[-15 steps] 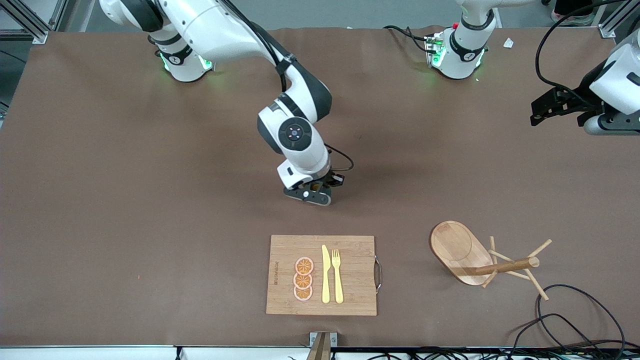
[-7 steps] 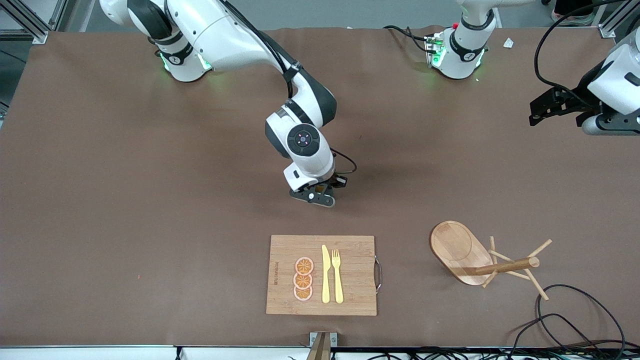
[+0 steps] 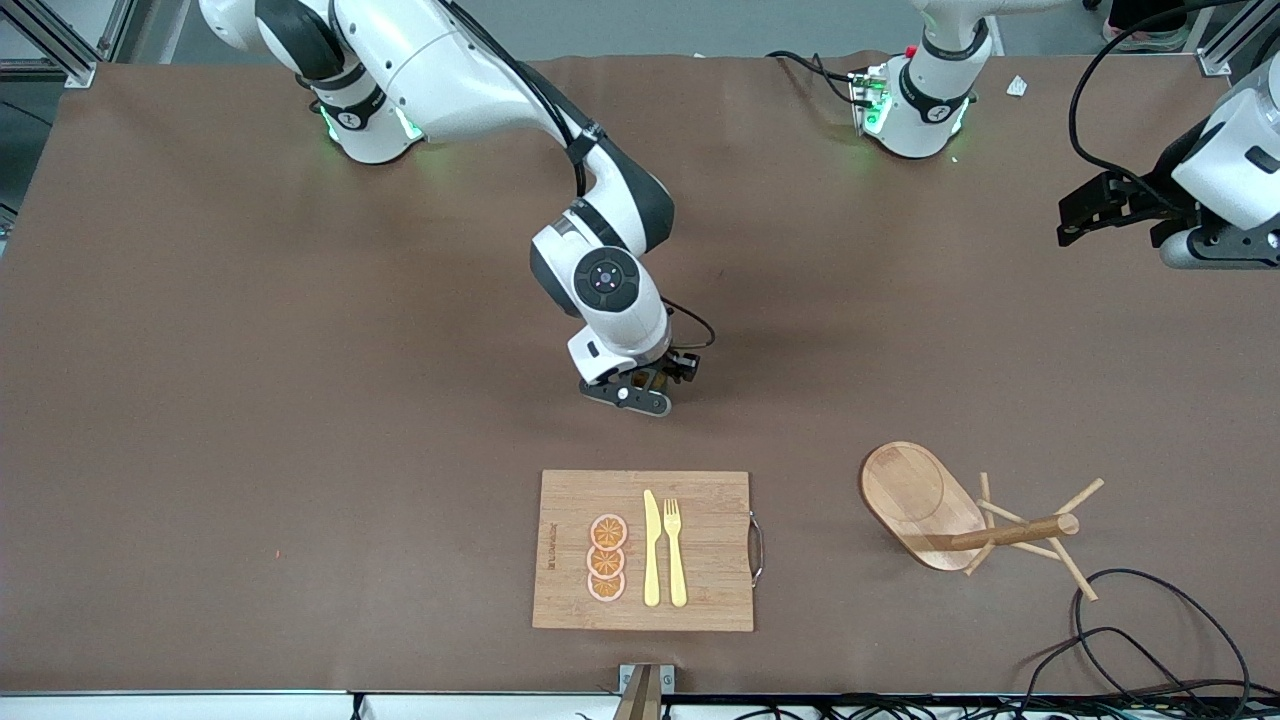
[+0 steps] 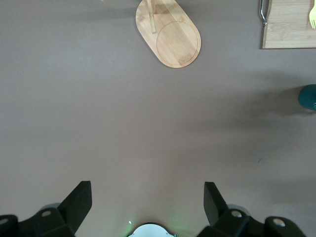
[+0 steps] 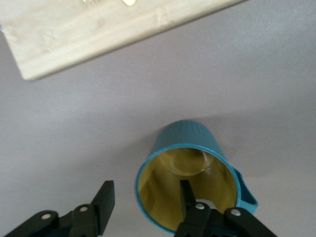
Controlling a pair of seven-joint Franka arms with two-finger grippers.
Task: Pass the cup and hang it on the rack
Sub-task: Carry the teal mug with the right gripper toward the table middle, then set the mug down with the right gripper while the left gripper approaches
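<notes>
The teal ribbed cup [image 5: 190, 148], yellowish inside, stands upright on the brown table with its handle [image 5: 247, 195] at one side. My right gripper [image 5: 145, 186] is open and low at the cup: one finger [image 5: 186, 195] is inside the rim, the other finger [image 5: 104, 197] outside the wall. In the front view the right gripper [image 3: 640, 392] covers the cup at mid-table. The cup also shows in the left wrist view [image 4: 309, 97]. The wooden rack [image 3: 925, 498] stands toward the left arm's end. My left gripper [image 3: 1075, 218] waits open and empty, high over that end; the left wrist view shows it open too [image 4: 146, 186].
A bamboo cutting board [image 3: 700, 500] with orange slices [image 3: 607, 558], a yellow knife [image 3: 651, 550] and fork [image 3: 675, 550] lies nearer the front camera than the cup. Black cables [image 3: 1150, 640] coil by the front edge near the rack.
My right arm shifted a little toward the left arm's end over the cup, and is still moving. My left gripper barely moved.
</notes>
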